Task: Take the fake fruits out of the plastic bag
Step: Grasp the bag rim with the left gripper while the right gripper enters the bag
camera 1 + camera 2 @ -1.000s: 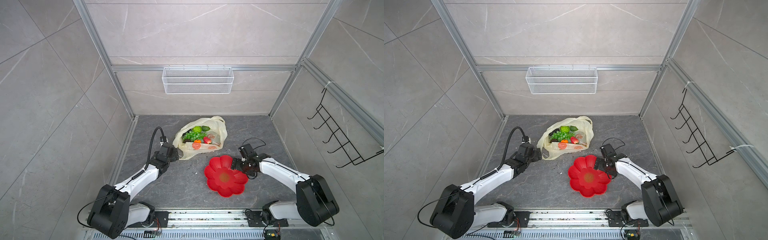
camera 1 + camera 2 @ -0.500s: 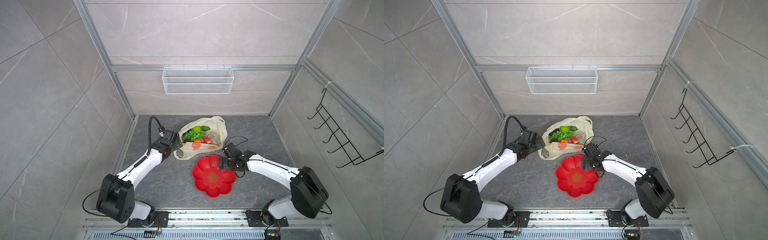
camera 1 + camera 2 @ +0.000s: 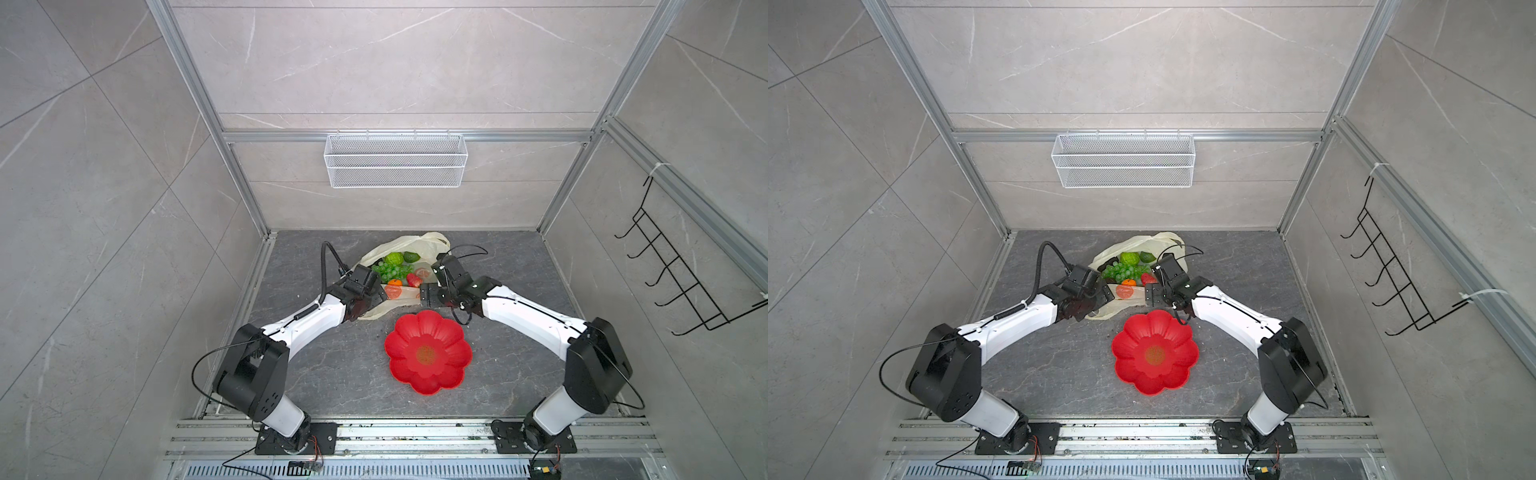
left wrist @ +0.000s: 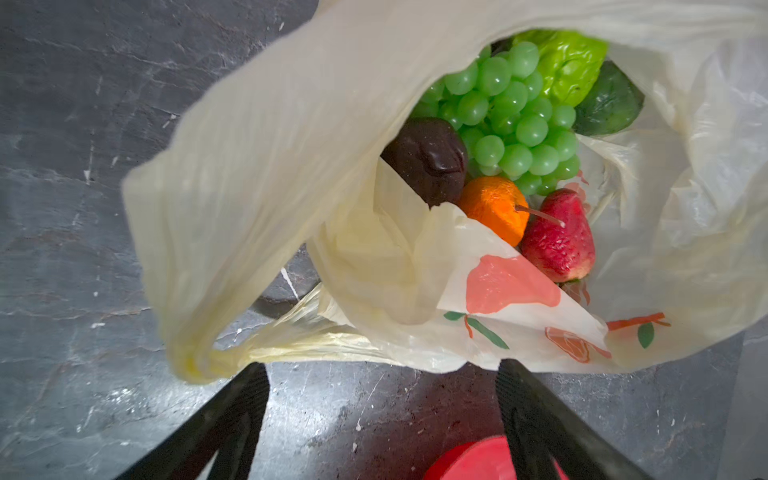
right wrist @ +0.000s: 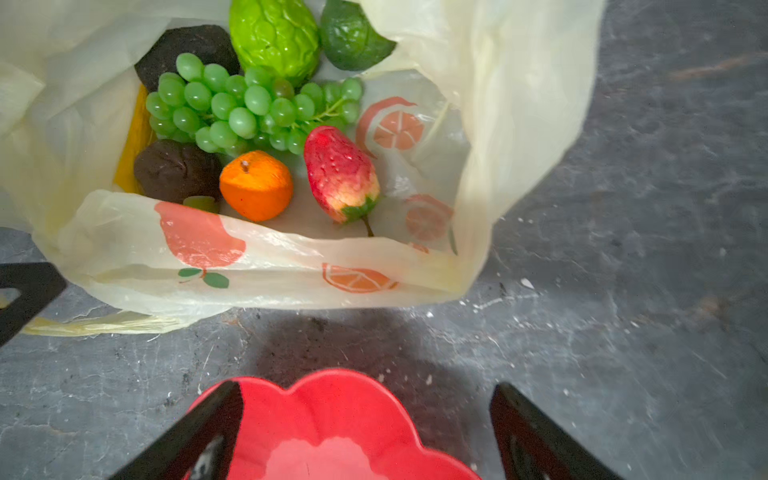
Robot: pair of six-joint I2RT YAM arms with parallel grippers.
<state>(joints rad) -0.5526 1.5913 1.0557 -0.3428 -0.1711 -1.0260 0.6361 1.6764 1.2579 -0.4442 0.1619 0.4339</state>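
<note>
Fruits (image 5: 256, 185) all sat inside the bag (image 5: 519, 104): grapes (image 5: 249, 112), orange, strawberry (image 5: 340, 174), bumpy green ball (image 5: 274, 35), two dark avocados (image 5: 176, 170), green avocado (image 5: 353, 35), and a strip of yellow, likely the banana (image 5: 131, 153). None was out yet, so the whole unloading seemed left to do. The bag lay on the floor toward the back wall, mouth gaping upward. Left gripper (image 4: 382, 386) hung at the bag's near-left corner, jaws spread wide and empty; whether they touched the hem was unclear. Right gripper (image 5: 365, 386) hung between the bag's near edge and the red plate (image 3: 428, 357), also spread wide, holding nothing. The plate sat empty just in front of the bag. Against a second earlier, both arms had closed in on the bag, the right gripper had left the plate's right rim, and the plate lay a little further left. Bag and fruits looked undisturbed.
</note>
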